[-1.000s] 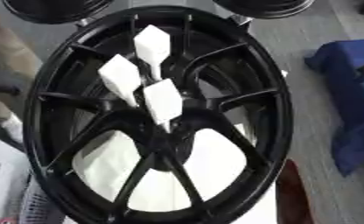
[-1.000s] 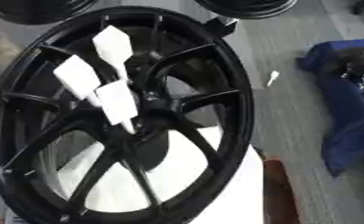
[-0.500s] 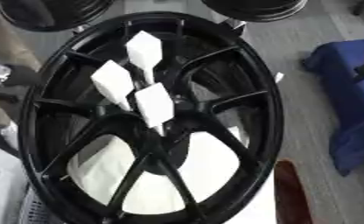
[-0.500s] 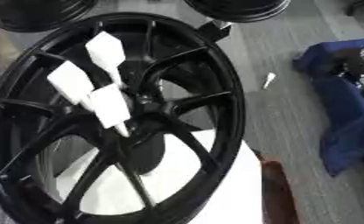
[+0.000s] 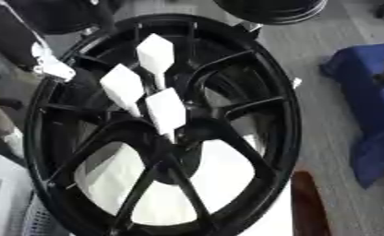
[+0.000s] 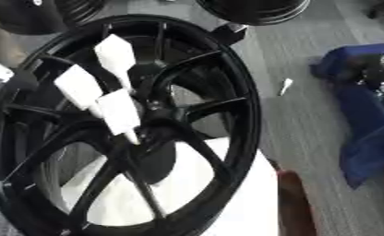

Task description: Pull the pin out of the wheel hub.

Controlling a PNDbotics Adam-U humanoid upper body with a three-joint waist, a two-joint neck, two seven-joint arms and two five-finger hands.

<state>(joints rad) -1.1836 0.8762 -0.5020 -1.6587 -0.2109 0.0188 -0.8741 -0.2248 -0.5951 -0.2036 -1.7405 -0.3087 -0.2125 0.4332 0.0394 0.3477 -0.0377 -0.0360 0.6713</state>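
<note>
Little of the robot shows from where I stand. Its left hand [image 5: 81, 82] is an open gripper with two dull black fingertips, and its surface is too blurred to show any detail. Just above one fingertip, on the wrist side, sits a white angular plate [image 5: 53, 67] with a faintly glossy face. It is one of the light parts on the limb. From the plate a thin pale line [image 5: 21, 27], either a cable or a lit edge, runs up the dark forearm away from the fingertip. Screws and markings are too blurred to tell.
</note>
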